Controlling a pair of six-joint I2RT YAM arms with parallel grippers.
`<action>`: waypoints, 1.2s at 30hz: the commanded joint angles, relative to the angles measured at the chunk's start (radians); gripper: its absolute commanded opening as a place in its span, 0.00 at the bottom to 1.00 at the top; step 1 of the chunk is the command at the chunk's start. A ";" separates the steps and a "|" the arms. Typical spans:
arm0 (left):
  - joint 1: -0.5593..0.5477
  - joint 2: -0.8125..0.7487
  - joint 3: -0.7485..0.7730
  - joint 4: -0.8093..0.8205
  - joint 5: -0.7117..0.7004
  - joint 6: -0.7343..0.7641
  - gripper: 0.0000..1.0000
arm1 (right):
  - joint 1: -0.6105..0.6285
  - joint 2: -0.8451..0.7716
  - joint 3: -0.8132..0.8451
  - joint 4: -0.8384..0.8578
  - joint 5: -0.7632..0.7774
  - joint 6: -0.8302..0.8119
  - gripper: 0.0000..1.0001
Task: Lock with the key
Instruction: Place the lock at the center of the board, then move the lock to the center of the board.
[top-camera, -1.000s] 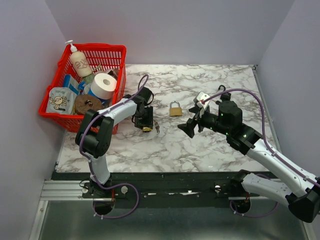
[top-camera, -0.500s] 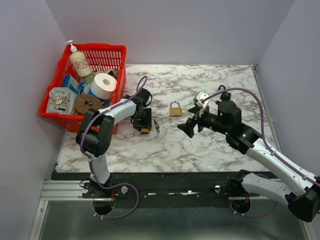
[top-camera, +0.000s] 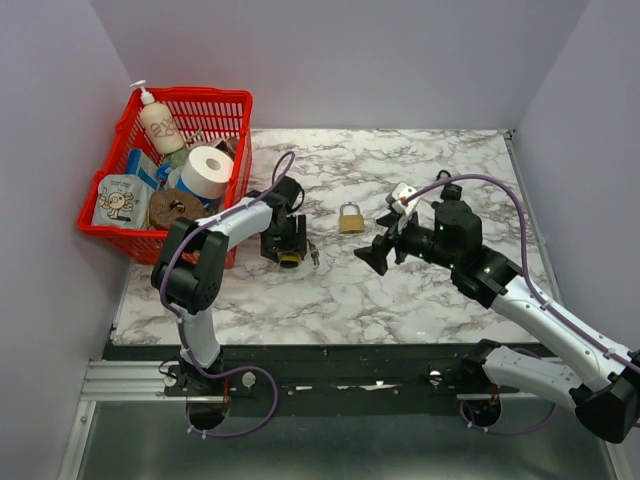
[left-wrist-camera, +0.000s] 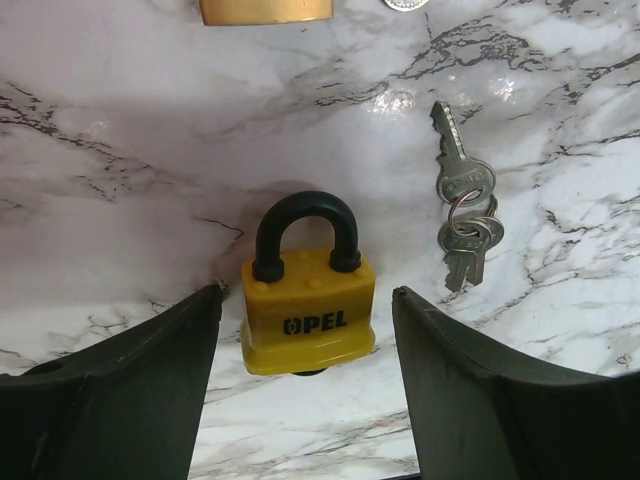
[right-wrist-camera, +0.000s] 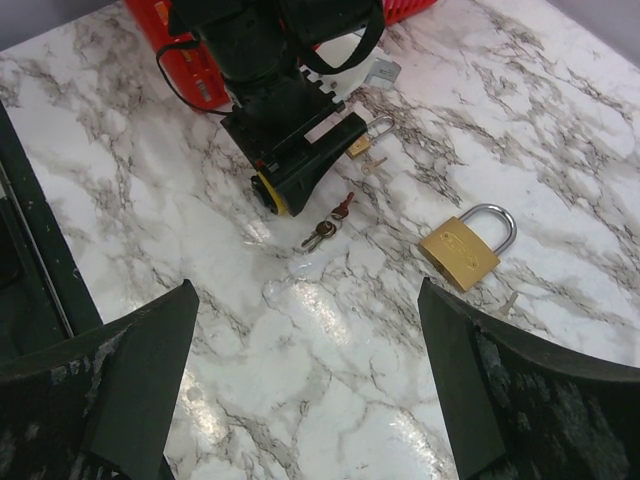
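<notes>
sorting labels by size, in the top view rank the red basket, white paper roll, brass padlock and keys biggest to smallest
1. red basket, by far the largest
2. white paper roll
3. brass padlock
4. keys, a thin sliver, smallest

The right gripper (right-wrist-camera: 308, 300) hangs over the marble table (right-wrist-camera: 300, 400) with its two dark fingers (right-wrist-camera: 140, 380) spread wide at the lower corners. Ahead of it the left gripper (right-wrist-camera: 278, 180) points down at the table with a yellow padlock (right-wrist-camera: 265, 193) at its tip; a bunch of keys (right-wrist-camera: 322, 231) lies just beside that; a small padlock (right-wrist-camera: 366, 138) sits just behind. Off to the right a brass padlock (right-wrist-camera: 460, 246) lies flat, well apart from the keys; a red basket (right-wrist-camera: 185, 65) shows at the top edge.
</notes>
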 joint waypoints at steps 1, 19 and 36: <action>0.007 -0.035 0.021 -0.015 -0.050 0.009 0.78 | -0.007 0.011 0.027 -0.005 -0.014 0.014 1.00; -0.059 -0.449 0.223 0.100 -0.012 0.138 0.99 | -0.468 0.263 0.210 -0.258 0.010 0.085 1.00; 0.028 -0.545 0.205 0.255 -0.124 0.170 0.99 | -0.657 0.943 0.702 -0.419 0.526 0.341 1.00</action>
